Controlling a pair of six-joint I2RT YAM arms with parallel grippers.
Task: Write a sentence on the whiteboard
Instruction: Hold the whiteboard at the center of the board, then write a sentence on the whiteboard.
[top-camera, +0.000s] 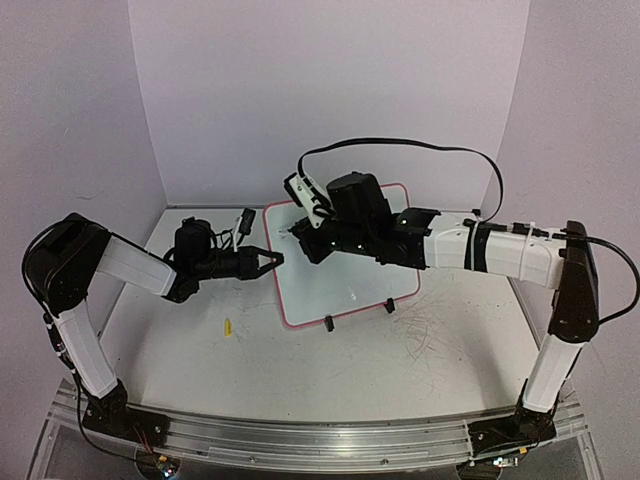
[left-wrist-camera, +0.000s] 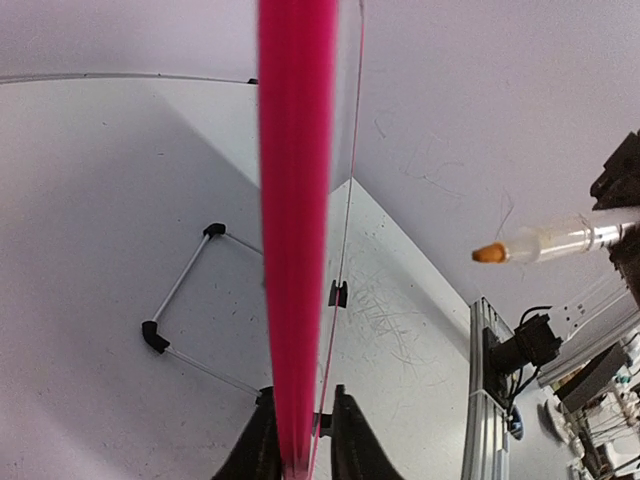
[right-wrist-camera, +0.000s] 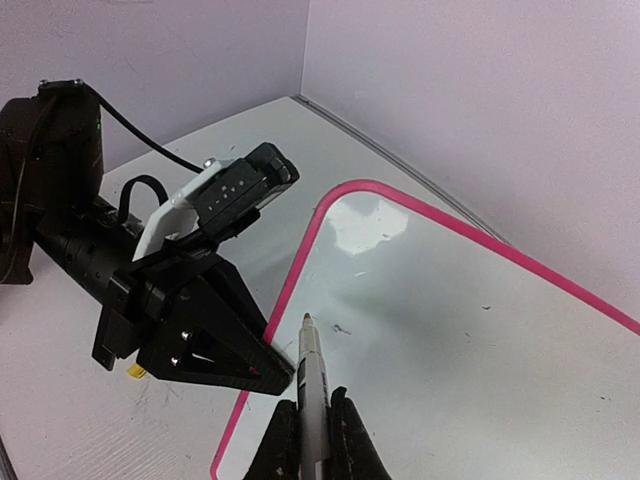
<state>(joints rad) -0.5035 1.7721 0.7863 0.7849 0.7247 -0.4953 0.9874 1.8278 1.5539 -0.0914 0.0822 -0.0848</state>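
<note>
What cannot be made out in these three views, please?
Top external: the right gripper covers the whiteboard's upper part; any writing is hidden or too small.
Left wrist: the board shows edge-on behind its blurred pink rim; its face is unreadable.
Right wrist: whether the marker's tip touches the board is unclear.
Top external: the yellow object on the table is too small to identify.

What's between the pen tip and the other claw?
Between the pen and left gripper: only bare whiteboard and its pink rim, shown in the right wrist view.
</note>
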